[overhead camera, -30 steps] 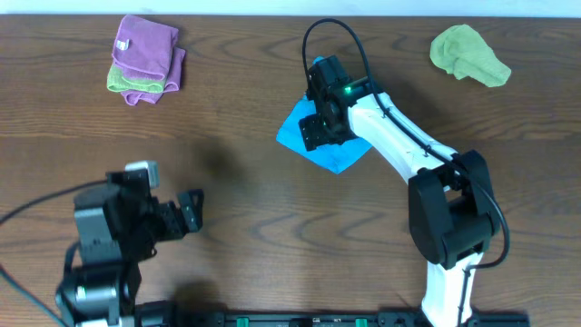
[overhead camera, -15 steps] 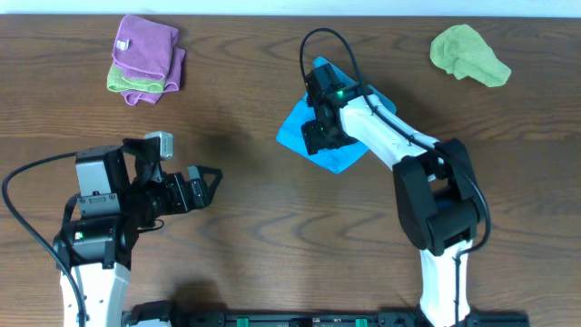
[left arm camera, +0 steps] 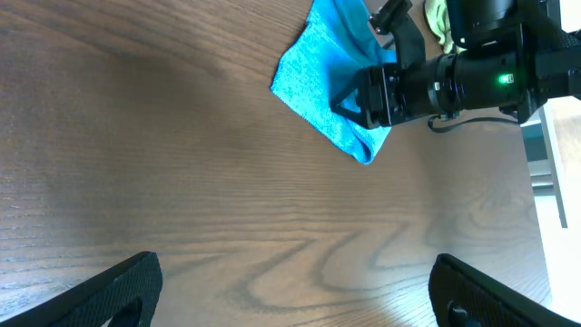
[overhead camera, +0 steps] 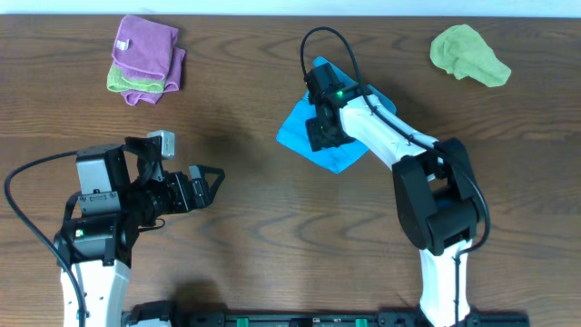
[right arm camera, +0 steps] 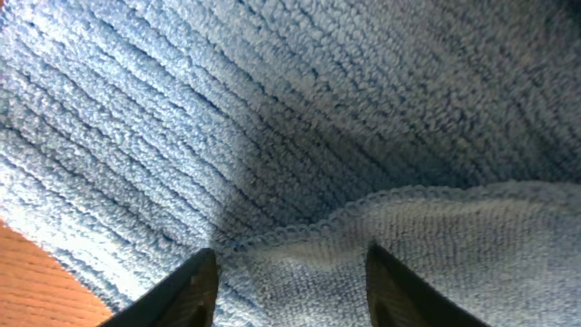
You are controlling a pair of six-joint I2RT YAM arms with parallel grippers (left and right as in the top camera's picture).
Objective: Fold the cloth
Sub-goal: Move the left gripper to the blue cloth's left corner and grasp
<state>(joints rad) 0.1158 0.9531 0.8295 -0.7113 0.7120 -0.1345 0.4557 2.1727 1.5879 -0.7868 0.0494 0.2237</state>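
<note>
Right end effector (right arm camera: 290, 289), fingers apart, sits over the blue cloth (overhead camera: 295, 130), seemingly doubled over, hem showing.

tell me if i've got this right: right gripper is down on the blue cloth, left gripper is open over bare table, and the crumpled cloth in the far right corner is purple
Not quite. The crumpled cloth in the far right corner is green, not purple, as the overhead view shows. The rest holds: the right gripper is down on the blue cloth, and the left gripper is open over bare table.
</note>
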